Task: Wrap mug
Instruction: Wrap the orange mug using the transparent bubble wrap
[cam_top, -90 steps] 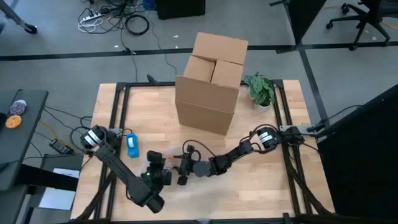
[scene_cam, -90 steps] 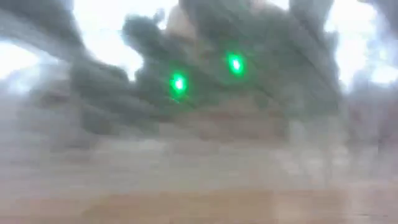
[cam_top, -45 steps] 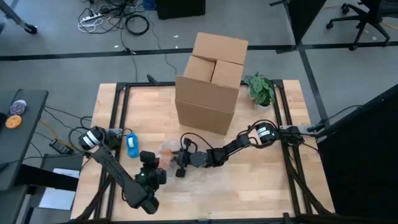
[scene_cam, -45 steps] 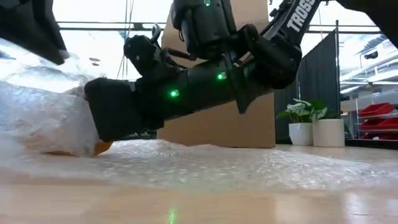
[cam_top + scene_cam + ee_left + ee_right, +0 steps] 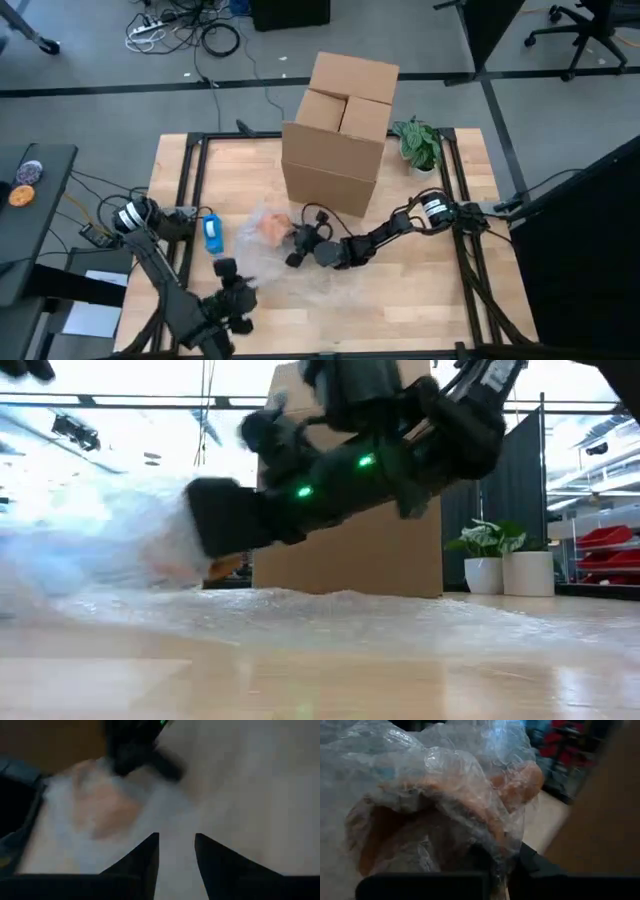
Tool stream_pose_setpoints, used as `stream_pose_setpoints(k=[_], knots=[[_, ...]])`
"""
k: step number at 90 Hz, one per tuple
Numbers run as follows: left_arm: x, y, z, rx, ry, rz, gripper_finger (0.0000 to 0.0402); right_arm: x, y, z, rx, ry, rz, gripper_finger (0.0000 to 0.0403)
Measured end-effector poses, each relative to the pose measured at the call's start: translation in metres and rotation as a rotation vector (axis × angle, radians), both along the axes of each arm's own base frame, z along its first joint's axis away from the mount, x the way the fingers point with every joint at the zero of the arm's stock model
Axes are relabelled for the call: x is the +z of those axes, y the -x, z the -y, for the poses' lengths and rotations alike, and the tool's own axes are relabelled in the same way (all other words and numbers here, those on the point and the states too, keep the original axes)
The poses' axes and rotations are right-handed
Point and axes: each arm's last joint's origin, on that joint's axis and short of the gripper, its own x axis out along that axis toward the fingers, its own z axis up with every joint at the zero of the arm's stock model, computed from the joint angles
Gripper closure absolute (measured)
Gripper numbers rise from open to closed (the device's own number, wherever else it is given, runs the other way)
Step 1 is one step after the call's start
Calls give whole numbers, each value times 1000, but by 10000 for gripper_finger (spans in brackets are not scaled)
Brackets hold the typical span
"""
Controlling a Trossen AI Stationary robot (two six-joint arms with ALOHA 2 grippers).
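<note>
The right gripper [image 5: 297,243] has its two fingers [image 5: 532,864] closed on a fold of the bubble wrap [image 5: 445,780], and the wrist view shows the plastic pinched tight between them. Just beyond the fingers, inside the clear sheet, sits the orange mug [image 5: 470,795]. In the high view the mug [image 5: 272,227] lies near the middle of the table [image 5: 420,300], in front of the cardboard box [image 5: 338,135] and touching the right gripper's tip. The bubble wrap [image 5: 290,270] covers the mug and also spreads flat on the wood toward the near edge. From the low view the wrap [image 5: 330,615] lies as a thin bumpy layer over the table top, with the mug [image 5: 225,567] only a small orange spot under it.

The left gripper [image 5: 228,272] is near the front-left part of the table, apart from the mug. Its fingers [image 5: 142,857] stand open with a gap between them and hold nothing; they point at the wrapped mug [image 5: 102,802].

A blue object [image 5: 212,233] lies left of the mug, and a small potted plant [image 5: 420,145] stands beside the box.
</note>
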Motion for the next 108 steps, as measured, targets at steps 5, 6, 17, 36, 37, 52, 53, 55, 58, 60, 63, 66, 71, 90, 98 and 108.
stream_pose_setpoints(k=[5,6,17,36,37,52,53,55,58,60,63,66,71,90,98,108], knots=[[-14,-4,7,-12,0,79,291,2,14,2,-30,-18,9,402],[-17,-5,8,-13,-3,91,291,2,16,3,-36,-21,11,402],[-54,-26,5,28,-58,199,291,6,48,0,-102,-31,24,402],[-118,-89,-9,54,-104,264,291,23,90,-28,-166,14,46,403],[-122,-94,-10,53,-104,265,291,24,91,-30,-169,21,44,403],[-154,-139,-17,-52,25,243,291,45,110,-59,-208,105,17,403],[-155,-141,-17,-66,47,240,291,46,112,-60,-211,111,13,403],[-156,-143,-15,-84,82,241,291,48,114,-64,-216,124,5,403],[-159,-143,-15,-101,104,222,292,52,119,-69,-227,145,-8,403],[-158,-142,-14,-117,120,203,292,54,121,-72,-239,159,-18,403],[-156,-139,-10,-144,142,179,292,57,126,-77,-249,178,-33,403],[-154,-133,-3,-157,146,165,294,61,130,-82,-238,202,-56,403],[-145,-116,8,-191,146,112,299,67,134,-88,-213,217,-71,403],[-93,-35,34,-226,195,-169,318,83,144,-96,-163,249,-100,403],[-65,-8,36,-167,238,-205,321,89,140,-93,-197,241,-95,403],[-36,12,28,-111,224,-210,321,95,128,-85,-184,224,-76,403]])
